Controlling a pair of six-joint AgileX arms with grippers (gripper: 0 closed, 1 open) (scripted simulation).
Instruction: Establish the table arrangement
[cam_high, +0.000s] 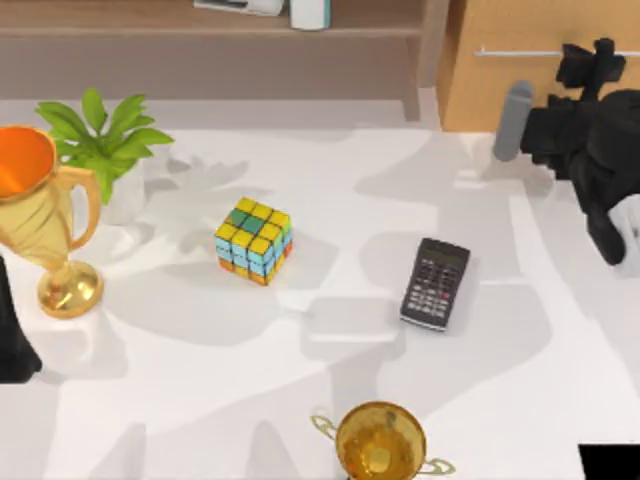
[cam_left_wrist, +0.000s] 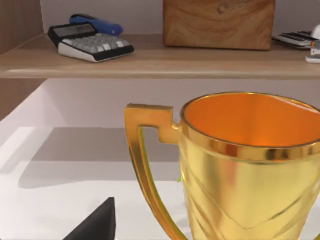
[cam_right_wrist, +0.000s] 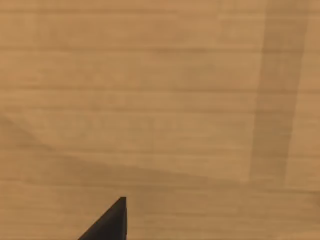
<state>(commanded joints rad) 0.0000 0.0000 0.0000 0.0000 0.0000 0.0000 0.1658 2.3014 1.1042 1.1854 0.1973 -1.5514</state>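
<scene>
The cube (cam_high: 254, 241) sits mid-table (cam_high: 200, 400); calculator (cam_high: 436, 283) and two cups (cam_high: 45, 225) lie around it. Sorting looks unfinished. Neither gripper holds anything.

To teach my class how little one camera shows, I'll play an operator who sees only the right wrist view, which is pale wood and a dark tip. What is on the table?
Observer: A colourful puzzle cube sits near the middle of the white table.
Operator: Is anything to its right?
Observer: A black calculator lies flat there, apart from the cube.
Operator: And where is my right arm?
Observer: The right arm is at the top view's right, close to the light-wood drawer cabinet.
</scene>
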